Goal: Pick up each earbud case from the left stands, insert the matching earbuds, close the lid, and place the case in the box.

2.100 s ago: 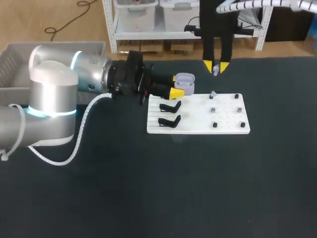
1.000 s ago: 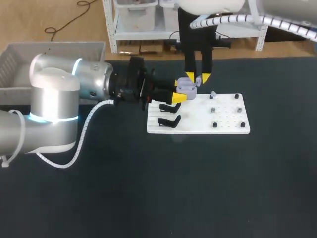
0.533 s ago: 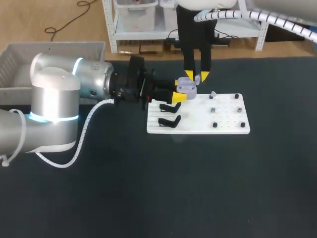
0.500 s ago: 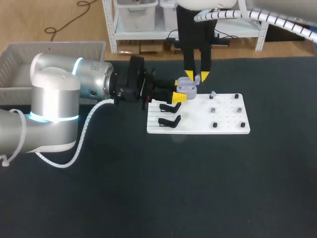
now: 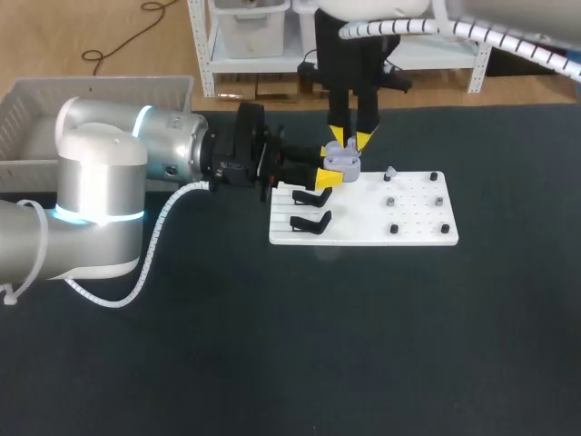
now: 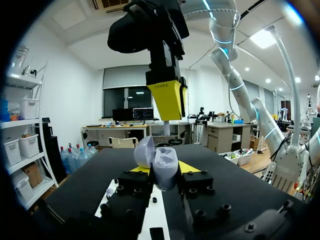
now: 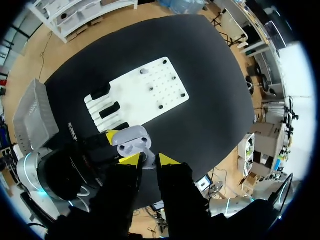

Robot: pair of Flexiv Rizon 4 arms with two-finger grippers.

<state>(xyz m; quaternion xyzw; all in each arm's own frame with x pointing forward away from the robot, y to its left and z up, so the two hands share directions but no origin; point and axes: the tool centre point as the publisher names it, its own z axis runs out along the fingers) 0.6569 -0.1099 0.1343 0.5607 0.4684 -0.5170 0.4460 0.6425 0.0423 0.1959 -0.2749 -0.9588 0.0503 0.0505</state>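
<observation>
Left gripper [image 5: 329,165] is clamping the open lavender plastic earbud case [image 5: 343,161] from both sides, holding it at the far left corner of the flat white board [image 5: 418,227], near the black stands [image 5: 312,196]. Right gripper [image 5: 349,141] is hanging just above the case, fingers nearly closed and pinching a small pale earbud [image 7: 145,161] (the right wrist view is showing it). Left wrist view is showing the lid tipped open. Grey slatted plastic box [image 5: 27,100] is sitting well apart, far left.
</observation>
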